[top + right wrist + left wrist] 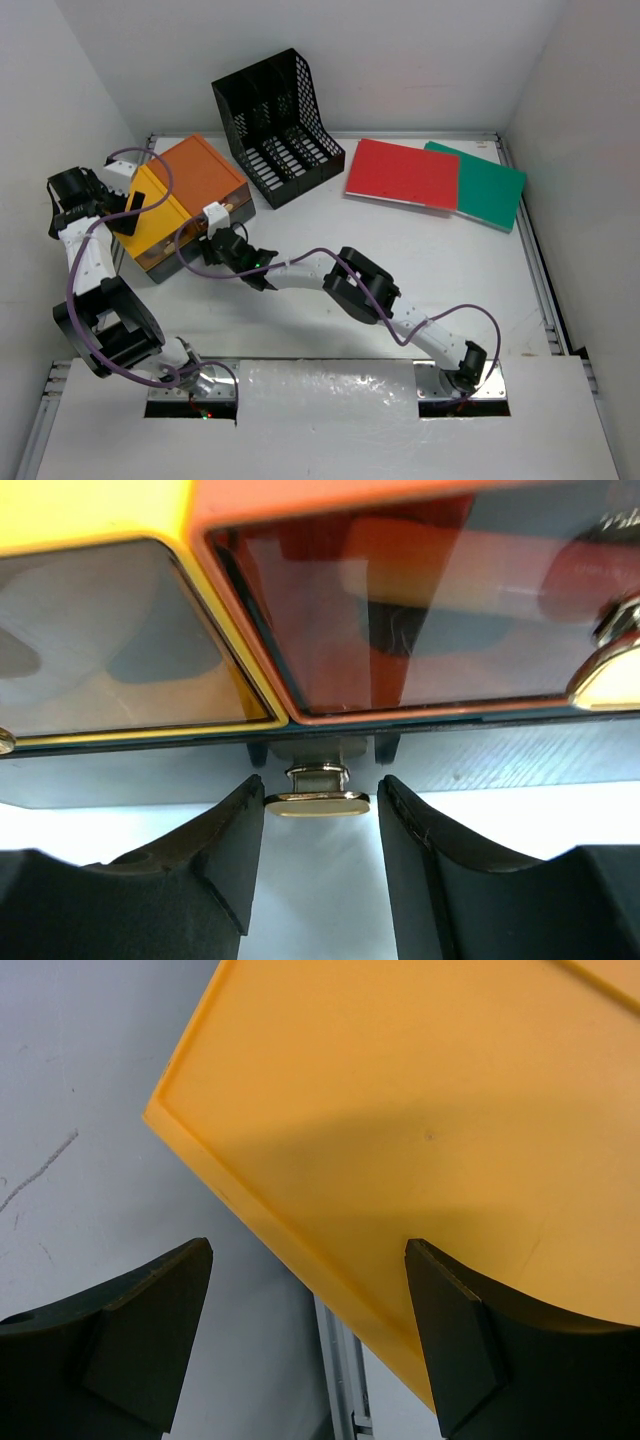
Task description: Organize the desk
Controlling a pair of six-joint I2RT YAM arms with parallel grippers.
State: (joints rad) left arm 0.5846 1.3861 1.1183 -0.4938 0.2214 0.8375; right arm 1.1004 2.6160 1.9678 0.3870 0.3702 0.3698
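The white desk (pixel 420 260) carries an orange-yellow drawer box (pixel 185 190) at its left. My right gripper (pixel 222 245) is at the box's front. In the right wrist view it (pixel 320 785) is open around a gold knob (pixel 317 802) below the yellow drawer front (pixel 110 630) and the orange drawer front (pixel 420 610). The left finger touches the knob and the right finger stands a little off it. My left gripper (pixel 125 200) is at the box's left side. In the left wrist view it (pixel 310 1260) is open over the edge of the yellow box (pixel 420 1110).
A black mesh file rack (pixel 280 125) stands behind the box. A red folder (pixel 403 172) and a green folder (pixel 495 185) lie at the back right. A silver rail (pixel 345 1380) runs under the box's left edge. A second gold knob (pixel 610 675) shows at the right.
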